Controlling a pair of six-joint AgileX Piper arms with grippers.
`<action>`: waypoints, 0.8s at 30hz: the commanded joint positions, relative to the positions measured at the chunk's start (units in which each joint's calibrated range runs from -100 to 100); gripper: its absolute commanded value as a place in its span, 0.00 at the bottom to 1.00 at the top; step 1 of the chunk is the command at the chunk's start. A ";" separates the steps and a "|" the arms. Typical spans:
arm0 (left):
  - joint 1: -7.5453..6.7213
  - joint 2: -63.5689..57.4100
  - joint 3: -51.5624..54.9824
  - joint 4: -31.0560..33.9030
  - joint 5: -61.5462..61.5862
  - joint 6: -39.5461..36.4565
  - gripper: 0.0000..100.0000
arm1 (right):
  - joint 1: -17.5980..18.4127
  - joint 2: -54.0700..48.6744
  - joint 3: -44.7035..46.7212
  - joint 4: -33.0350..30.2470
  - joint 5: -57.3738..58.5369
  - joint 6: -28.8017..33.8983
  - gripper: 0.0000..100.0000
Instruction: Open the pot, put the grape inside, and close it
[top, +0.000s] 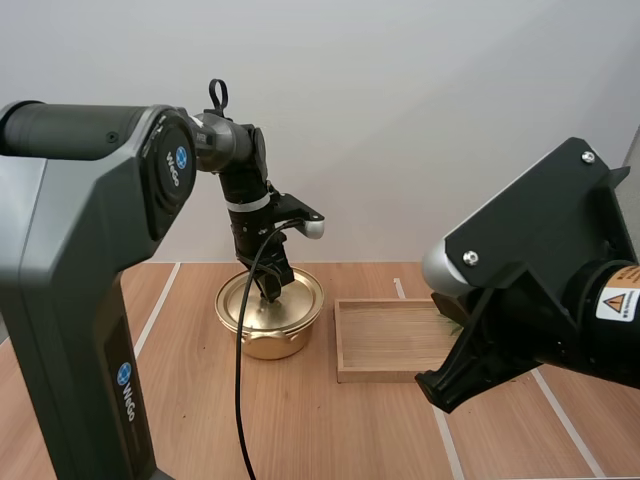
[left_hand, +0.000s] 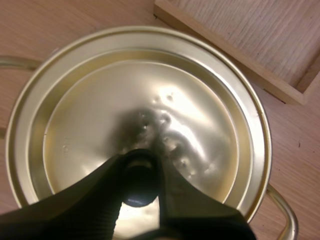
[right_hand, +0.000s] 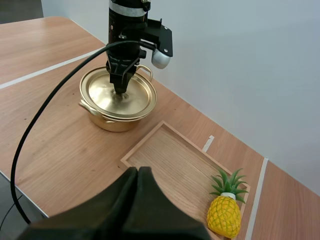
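Gold pot (top: 268, 340) on tabletop (top: 200, 420), lid (left_hand: 200, 100) on, directly under left claw (top: 270, 290). Claw pinched narrow on lid's dark knob (left_hand: 139, 187). Wooden tray (top: 385, 372) just right of that claw. Right claw (right_hand: 138, 172) closed tight w/ nothing in it, over tray's near edge. Yellow pineapple (right_hand: 224, 214) ahead of it at tray's far corner.

This looks like a robotics lab to me: a wooden table (top: 350, 430) marked with white tape lines (top: 568, 425), a plain white wall (top: 420, 120) at the far side.
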 joint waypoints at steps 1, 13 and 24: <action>-0.15 -0.36 0.77 0.67 0.00 -0.60 0.00 | -0.23 -0.37 0.19 0.35 0.00 -0.26 0.00; -0.15 -0.36 0.78 0.57 0.00 -2.55 0.81 | -0.23 -0.37 0.19 0.45 0.00 -0.26 0.00; -0.15 -5.80 0.78 0.57 0.00 -5.95 1.00 | -0.23 -0.37 0.19 0.47 0.00 -0.26 0.00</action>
